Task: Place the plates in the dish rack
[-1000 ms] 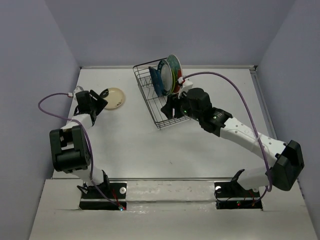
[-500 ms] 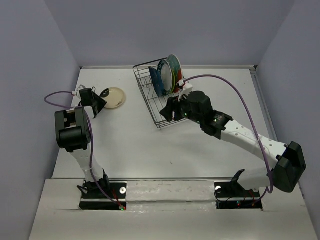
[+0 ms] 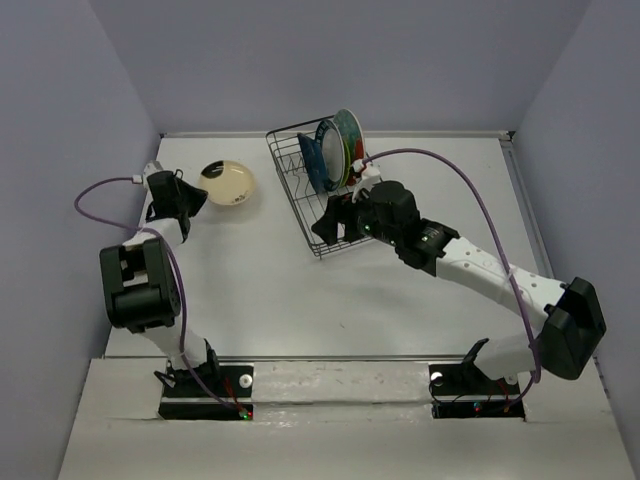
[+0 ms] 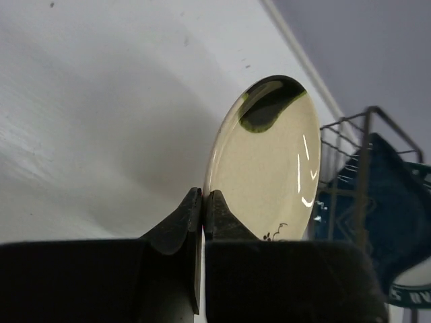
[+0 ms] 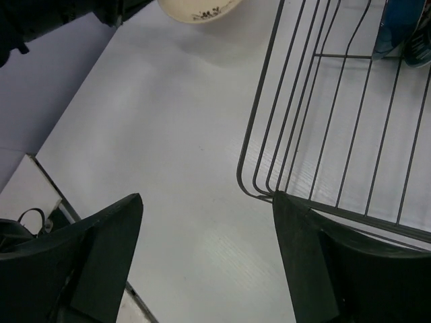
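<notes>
The dish rack [image 3: 304, 196] sits on the white worktop [image 3: 300, 300] towards its far side, and everything else is placed from it. At the rack's far end a group of plates stands on edge between the prongs. The dark blue plate [image 3: 316, 158] is on the side facing the left arm, and the red-and-teal patterned plate [image 3: 350, 128] is at the back of the group, rising highest. The near half of the rack holds only bare wire.

The cream plate [image 3: 226, 182] is outside the rack, well to its left in the overhead view. The left pincer [image 3: 188, 194] has it. In the left wrist view the pincer [image 4: 203, 202] is pressed together on the plate's near rim, with one finger on each face. The cream plate [image 4: 266, 165] extends away from the fingers, tipped up steeply. Its black mark is at the far upper edge and a small dark sprig lies close to the grip. The rack's wire frame [image 4: 363, 151] shows just beyond the plate's right side, with the dark blue plate [image 4: 387, 202] behind it. I cannot tell whether any part of the cream plate touches the worktop.

The right pincer [image 3: 333, 222] hangs at the rack's near left corner. In the right wrist view this pincer [image 5: 209, 259] is spread wide and holds nothing. One finger is over bare worktop to the left of the rack. The other is above the rack's rounded corner wires [image 5: 269, 175]. The cream plate's rim [image 5: 199, 8] is visible at the top edge of that view.
</notes>
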You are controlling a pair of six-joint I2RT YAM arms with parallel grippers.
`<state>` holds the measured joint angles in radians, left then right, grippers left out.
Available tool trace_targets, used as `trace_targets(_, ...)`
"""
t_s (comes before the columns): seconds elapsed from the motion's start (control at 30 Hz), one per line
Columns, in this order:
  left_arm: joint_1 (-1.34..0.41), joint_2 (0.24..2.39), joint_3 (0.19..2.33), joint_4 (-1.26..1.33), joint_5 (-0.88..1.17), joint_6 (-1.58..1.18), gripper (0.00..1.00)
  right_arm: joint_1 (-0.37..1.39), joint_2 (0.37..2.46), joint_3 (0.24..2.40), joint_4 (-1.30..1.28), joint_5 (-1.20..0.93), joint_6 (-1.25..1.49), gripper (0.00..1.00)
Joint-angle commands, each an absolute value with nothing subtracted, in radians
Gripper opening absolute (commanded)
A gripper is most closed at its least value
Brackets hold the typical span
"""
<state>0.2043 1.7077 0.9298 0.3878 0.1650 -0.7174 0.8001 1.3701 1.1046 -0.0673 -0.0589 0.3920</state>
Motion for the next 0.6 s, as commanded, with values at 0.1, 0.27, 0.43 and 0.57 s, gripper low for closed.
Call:
trace_targets(0.1, 0.157, 1.151, 0.767, 0.488, 0.245, -0.721, 0.06, 0.810, 1.417, 1.235, -0.028, -0.159, 0.454, 0.90)
trace_targets(0.27, 0.014, 0.941, 0.677, 0.405, 0.339, -0.660, 0.06, 0.810, 1.393, 1.288, -0.029, -0.186, 0.466, 0.91)
trace_targets(0.43, -0.044, 0.777, 0.601, 0.396, 0.495, -0.617, 0.06, 0.810, 1.374, 1.318, -0.054, -0.157, 0.446, 0.94)
trace_targets(0.57, -0.048, 0.697, 0.580, 0.376, 0.619, -0.604, 0.06, 0.810, 1.385, 1.330, -0.074, -0.137, 0.439, 0.94)
